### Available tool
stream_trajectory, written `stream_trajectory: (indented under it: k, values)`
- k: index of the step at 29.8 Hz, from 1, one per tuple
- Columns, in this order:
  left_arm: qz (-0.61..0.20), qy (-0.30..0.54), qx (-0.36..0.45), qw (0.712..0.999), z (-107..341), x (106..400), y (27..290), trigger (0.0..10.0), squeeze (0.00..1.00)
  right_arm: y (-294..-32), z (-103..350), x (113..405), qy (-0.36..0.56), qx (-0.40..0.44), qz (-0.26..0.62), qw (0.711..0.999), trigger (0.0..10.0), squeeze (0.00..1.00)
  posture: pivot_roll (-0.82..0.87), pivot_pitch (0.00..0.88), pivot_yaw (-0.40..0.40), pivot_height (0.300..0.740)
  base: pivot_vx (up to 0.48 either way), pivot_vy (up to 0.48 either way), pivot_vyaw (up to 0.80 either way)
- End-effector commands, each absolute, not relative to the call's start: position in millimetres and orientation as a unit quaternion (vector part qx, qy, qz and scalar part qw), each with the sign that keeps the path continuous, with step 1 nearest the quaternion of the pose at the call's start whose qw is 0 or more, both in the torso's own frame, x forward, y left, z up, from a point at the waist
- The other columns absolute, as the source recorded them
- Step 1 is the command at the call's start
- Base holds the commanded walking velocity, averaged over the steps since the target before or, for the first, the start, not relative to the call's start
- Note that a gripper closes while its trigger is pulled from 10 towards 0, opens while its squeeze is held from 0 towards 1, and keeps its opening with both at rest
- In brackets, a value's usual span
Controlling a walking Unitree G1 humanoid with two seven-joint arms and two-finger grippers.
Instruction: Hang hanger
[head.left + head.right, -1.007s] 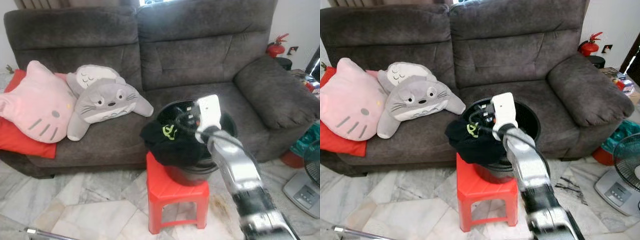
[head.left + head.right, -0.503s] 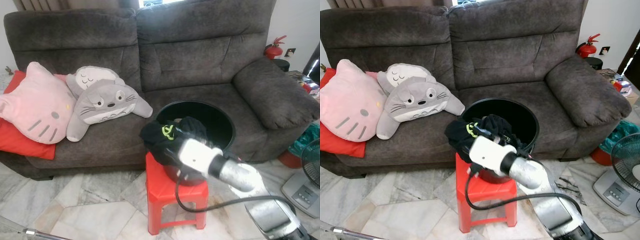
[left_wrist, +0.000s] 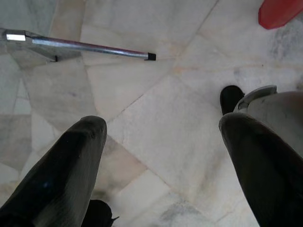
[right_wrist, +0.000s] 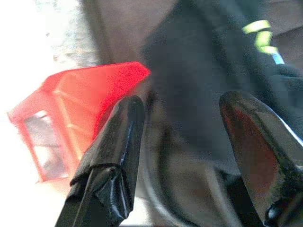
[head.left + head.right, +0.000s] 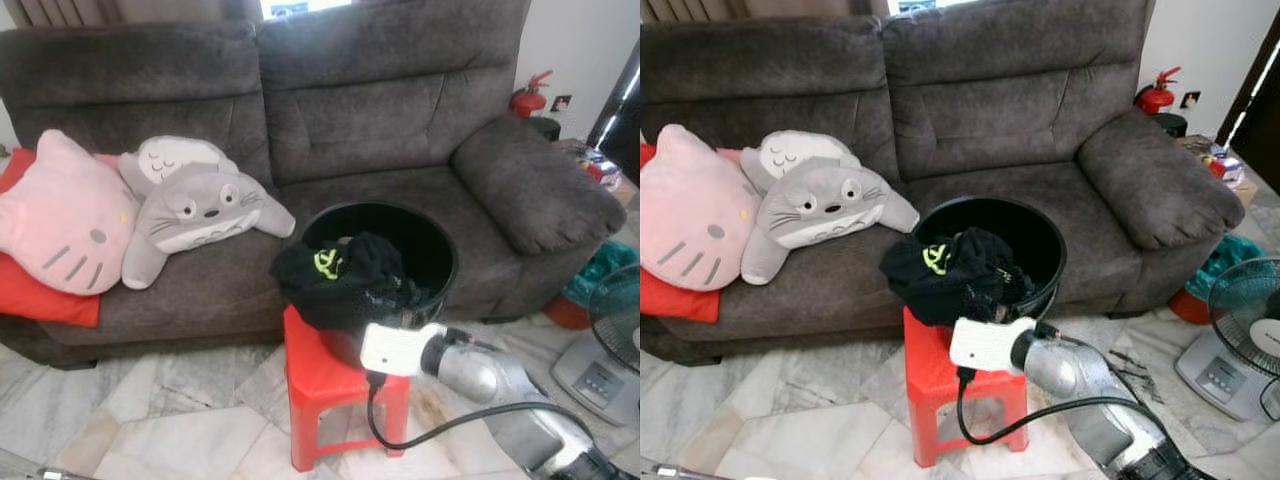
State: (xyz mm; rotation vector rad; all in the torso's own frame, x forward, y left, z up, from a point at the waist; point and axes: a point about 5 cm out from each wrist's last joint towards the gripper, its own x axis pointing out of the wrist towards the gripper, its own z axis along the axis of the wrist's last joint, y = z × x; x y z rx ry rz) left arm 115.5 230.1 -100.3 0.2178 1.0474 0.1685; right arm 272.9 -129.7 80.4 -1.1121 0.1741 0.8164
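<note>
Right gripper [image 4: 180,156] hangs with jaws wide and empty beside the bucket [image 5: 430,255] on the stool [image 5: 330,385], no hanger seen, risks snagging clothes [image 5: 345,280] and tipping it.

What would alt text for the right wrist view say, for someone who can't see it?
Two black fingers of the right gripper, jaws open and empty, point at dark clothes heaped on a black bucket. A red stool stands under the bucket, on a pale floor.
</note>
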Motion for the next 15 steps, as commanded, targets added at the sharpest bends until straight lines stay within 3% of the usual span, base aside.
stream_trajectory:
  k: [1,2,3,4,5,15]
  values:
    - [0.086,0.501,0.106,0.854,-100.4,112.8,232.9,10.0,0.0,-127.2,72.9,273.2,0.083,-0.523,0.383,0.757,10.0,1.0,-0.19,0.0,0.065,0.74,0.0,0.0,0.0]
    - [0.087,0.501,0.106,0.854,-100.4,112.8,232.9,10.0,0.0,-128.1,70.0,273.1,0.087,-0.528,0.384,0.752,10.0,1.0,-0.18,0.0,0.064,0.74,0.0,0.0,0.0]
    - [0.087,0.501,0.106,0.854,-100.4,112.9,232.9,10.0,0.0,-128.4,66.4,272.3,0.088,-0.535,0.388,0.745,10.0,0.75,-0.18,0.0,0.064,0.74,0.0,0.0,0.0]
    - [0.088,0.501,0.106,0.855,-100.4,112.9,233.0,10.0,0.0,-128.4,63.2,271.5,0.087,-0.542,0.391,0.738,10.0,0.75,-0.18,0.0,0.064,0.74,0.0,0.0,0.0]
    - [0.088,0.501,0.106,0.855,-100.4,112.9,233.0,10.0,0.0,-128.1,61.9,272.1,0.086,-0.542,0.391,0.739,10.0,0.0,-0.18,0.0,0.065,0.74,0.0,0.0,0.0]
    - [0.091,0.5,0.105,0.855,-100.1,113.2,233.7,10.0,0.0,-124.8,64.5,284.4,0.052,-0.547,0.351,0.758,10.0,0.0,-0.18,0.0,0.065,0.74,0.0,0.0,0.0]
